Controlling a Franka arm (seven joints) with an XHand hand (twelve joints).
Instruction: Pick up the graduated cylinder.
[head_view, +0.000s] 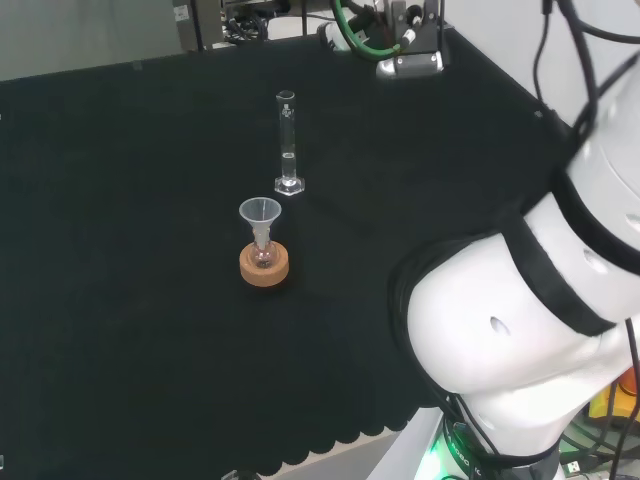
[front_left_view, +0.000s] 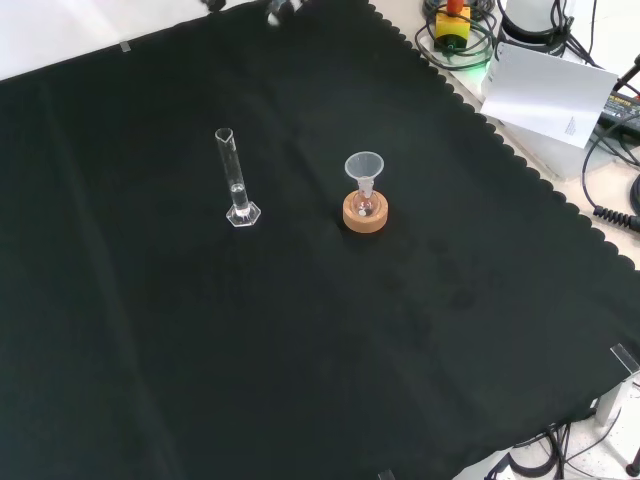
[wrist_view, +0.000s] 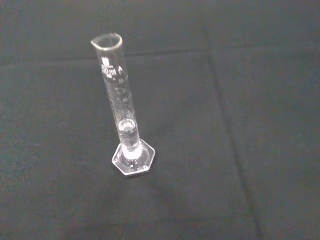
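Robot hand state cannot be told from these views. On the black cloth of the bench (head_view: 120, 300), the glass measuring tube (head_view: 288, 145) stands upright on its six-sided foot with a little clear liquid at the bottom, untouched. In the front view it stands left of, and apart from, a small flask with a funnel (front_left_view: 364, 168) on a cork ring (front_left_view: 365, 213).
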